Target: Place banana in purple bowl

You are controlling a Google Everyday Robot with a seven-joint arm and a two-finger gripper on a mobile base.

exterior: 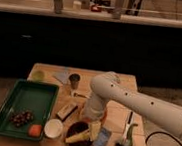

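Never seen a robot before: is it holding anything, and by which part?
Cannot be told. The gripper sits low over the purple bowl, right by the banana lying in it.

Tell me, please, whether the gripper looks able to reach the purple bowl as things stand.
Probably yes. The gripper hangs just above the far side of the purple bowl, nothing visible stands between them, and the banana seems to lie across the bowl.
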